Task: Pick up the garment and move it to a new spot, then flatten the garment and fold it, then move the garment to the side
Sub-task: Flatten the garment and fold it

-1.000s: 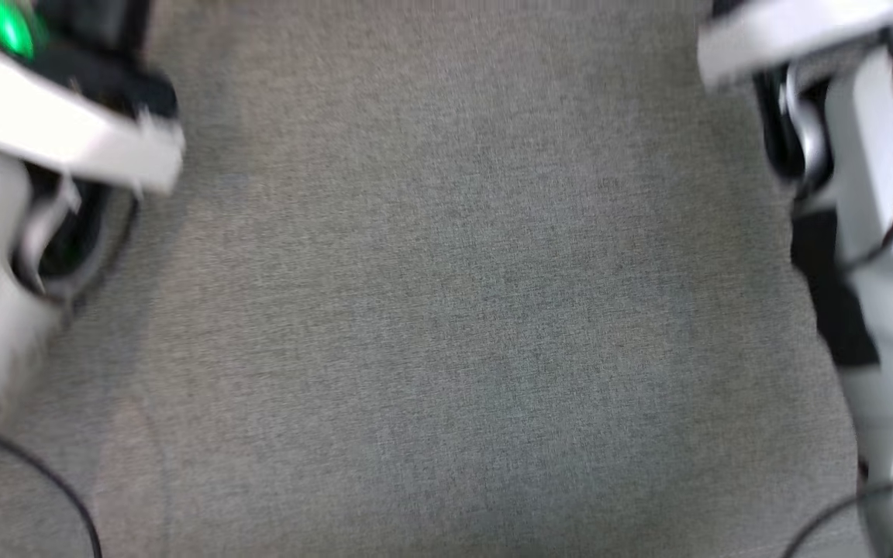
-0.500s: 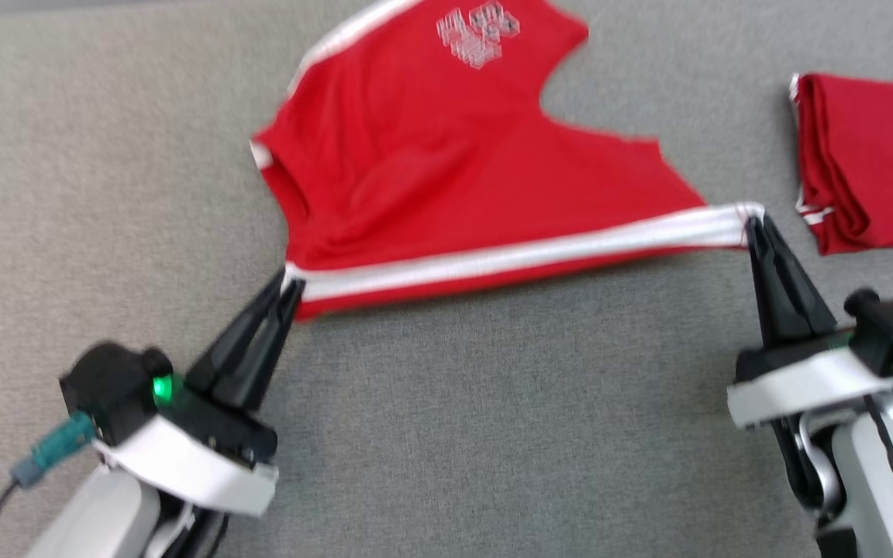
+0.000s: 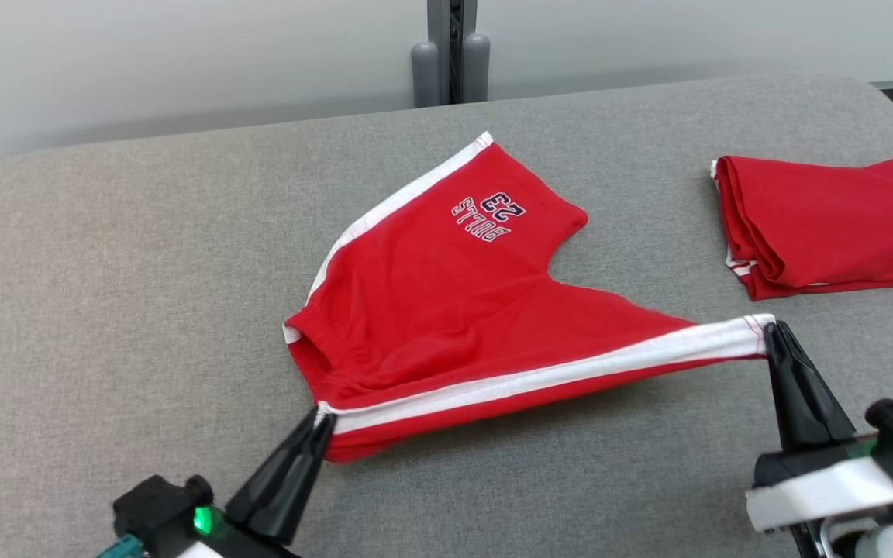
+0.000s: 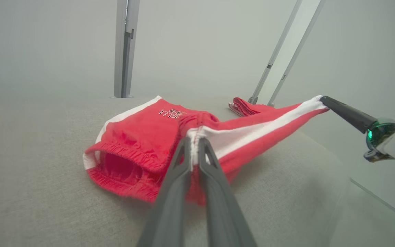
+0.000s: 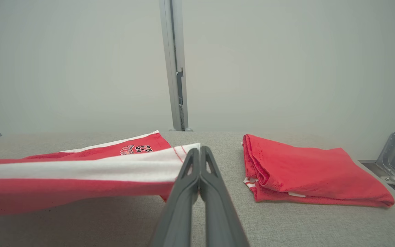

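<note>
The garment (image 3: 454,302) is a pair of red shorts with white side stripes and "BULLS 23" print, lying on the grey table (image 3: 144,271). My left gripper (image 3: 321,418) is shut on the waistband corner of the white stripe, seen close up in the left wrist view (image 4: 193,139). My right gripper (image 3: 772,329) is shut on the stripe's leg-hem end (image 5: 197,151). The striped edge is stretched taut and lifted between both grippers, while the rest of the garment (image 4: 139,137) rests on the table. The right gripper (image 4: 322,99) also appears in the left wrist view.
A folded red garment (image 3: 826,225) lies at the table's right side (image 5: 314,171), close to the right gripper. A grey post (image 3: 450,50) stands behind the table's far edge. Bare grey cloth surface stretches left and in front of the shorts.
The head camera has tilted up from bare table to the whole scene. Both grippers stay shut on the stripe ends, holding it stretched as half a second ago.
</note>
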You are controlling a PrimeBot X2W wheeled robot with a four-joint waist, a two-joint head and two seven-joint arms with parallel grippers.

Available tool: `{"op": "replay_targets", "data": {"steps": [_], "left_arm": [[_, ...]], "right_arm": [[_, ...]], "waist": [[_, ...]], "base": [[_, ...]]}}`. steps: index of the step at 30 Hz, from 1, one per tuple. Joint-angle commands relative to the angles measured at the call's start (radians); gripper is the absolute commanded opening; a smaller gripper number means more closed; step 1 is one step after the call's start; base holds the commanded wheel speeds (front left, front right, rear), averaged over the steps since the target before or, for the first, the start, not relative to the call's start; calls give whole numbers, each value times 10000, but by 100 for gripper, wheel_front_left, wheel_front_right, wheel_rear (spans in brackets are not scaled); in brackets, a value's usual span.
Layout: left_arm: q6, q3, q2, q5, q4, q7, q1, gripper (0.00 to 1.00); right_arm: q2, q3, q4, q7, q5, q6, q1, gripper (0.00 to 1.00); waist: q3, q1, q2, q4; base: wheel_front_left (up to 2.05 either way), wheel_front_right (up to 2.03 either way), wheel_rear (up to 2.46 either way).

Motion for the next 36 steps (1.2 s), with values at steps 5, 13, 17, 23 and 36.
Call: {"op": "replay_targets", "data": {"steps": [5, 13, 17, 23, 36], "left_arm": [[-18, -613, -85, -840, 296, -34, -951, 0], [-16, -428, -763, -2410, 947, -27, -2268, 0], [-18, -374, -1087, -2959, 1421, 29, -2916, 0], [-18, -794, -1630, -3632, 2324, 432, -4203, 0], [-18, -1340, -2281, -3801, 4335, 554, -6082, 0]], "right_arm": [[256, 161, 808, 717, 249, -4, -1587, 0], [475, 234, 3905, 1173, -326, -4, -5257, 0], [256, 376, 5431, 1050, -960, -5, -6906, 0], [60, 513, 7515, 887, -1647, -5, -8910, 0], [124, 759, 10705, 502, -2912, -5, -11499, 0]], "waist": [[400, 0, -1, 171], [1246, 0, -1, 941], [1730, 0, -1, 1489], [2399, 0, -1, 2287], [3461, 0, -1, 3039]], "base": [[0, 0, 0], [0, 0, 0], [0, 0, 0], [0, 0, 0], [0, 0, 0]]}}
